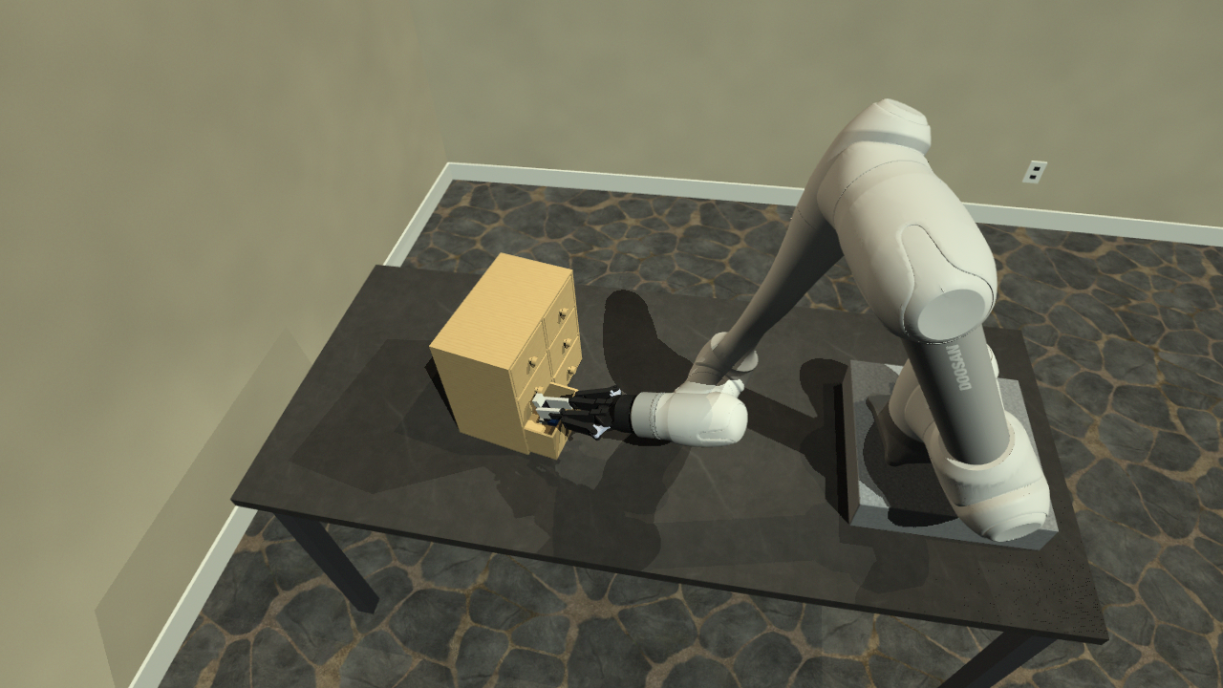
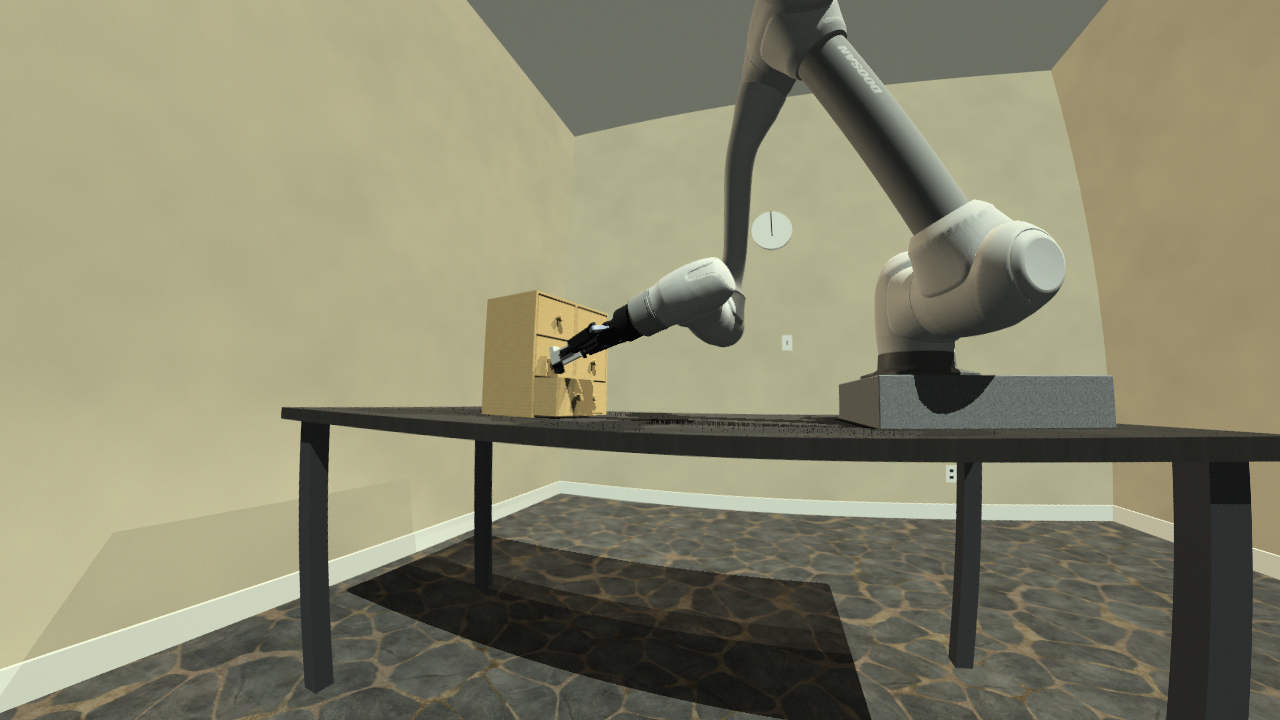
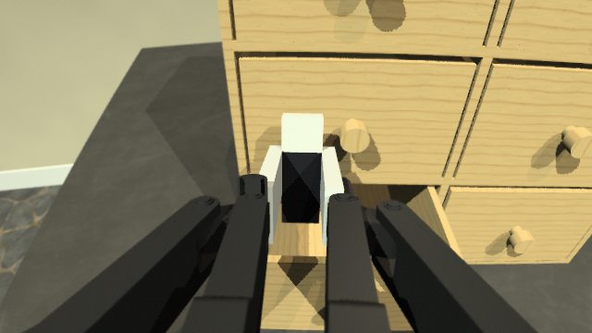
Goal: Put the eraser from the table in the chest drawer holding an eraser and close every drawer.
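Observation:
My gripper [image 1: 551, 409] [image 2: 563, 357] [image 3: 302, 167] is shut on the eraser [image 3: 302, 132], a white block with a black sleeve. It holds the eraser tilted in front of the middle-left drawer front, above the open bottom-left drawer [image 1: 547, 446] [image 2: 553, 400] [image 3: 289, 312]. The small light-wood chest [image 1: 487, 393] [image 2: 508, 358] stands upright. Its other drawers look pushed in. The fingers hide most of the open drawer's inside. In the top view a bit of blue shows below the fingers; I cannot tell its shape.
The middle-left knob [image 3: 354, 135] sticks out close to the right of the held eraser. The open drawer's right wall [image 3: 446, 222] slants out beside the bottom-right drawer front. The chest stands on a dark table [image 1: 410, 548] [image 2: 402, 424], and the arm's grey base block [image 1: 949, 534] [image 2: 993, 402] is at its right.

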Robot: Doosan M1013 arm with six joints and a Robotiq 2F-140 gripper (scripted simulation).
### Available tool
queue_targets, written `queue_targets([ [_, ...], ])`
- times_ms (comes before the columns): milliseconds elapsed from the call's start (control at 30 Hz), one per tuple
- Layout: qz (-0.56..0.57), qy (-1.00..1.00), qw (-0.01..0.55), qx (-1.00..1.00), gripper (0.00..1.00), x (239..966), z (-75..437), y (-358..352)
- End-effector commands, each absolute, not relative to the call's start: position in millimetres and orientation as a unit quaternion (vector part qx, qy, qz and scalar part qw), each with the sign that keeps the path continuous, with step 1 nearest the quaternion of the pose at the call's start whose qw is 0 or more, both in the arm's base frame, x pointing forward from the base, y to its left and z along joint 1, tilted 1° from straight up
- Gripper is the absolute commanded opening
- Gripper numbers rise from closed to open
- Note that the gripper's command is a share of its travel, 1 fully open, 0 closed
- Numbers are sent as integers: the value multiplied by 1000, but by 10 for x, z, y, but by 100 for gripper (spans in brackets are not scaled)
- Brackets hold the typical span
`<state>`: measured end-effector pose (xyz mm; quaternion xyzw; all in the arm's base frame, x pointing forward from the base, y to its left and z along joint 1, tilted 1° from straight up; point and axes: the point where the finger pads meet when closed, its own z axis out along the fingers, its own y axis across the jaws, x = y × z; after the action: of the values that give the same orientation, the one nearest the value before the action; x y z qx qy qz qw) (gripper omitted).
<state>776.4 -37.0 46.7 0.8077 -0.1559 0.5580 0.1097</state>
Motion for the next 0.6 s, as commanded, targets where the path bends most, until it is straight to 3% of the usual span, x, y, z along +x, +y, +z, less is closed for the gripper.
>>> queue_targets([
  [0,557,-153,110,809,11,7792,454,-375],
  [467,557,-153,110,809,11,7792,454,-375],
  [567,557,-153,110,809,16,7792,454,-375],
])
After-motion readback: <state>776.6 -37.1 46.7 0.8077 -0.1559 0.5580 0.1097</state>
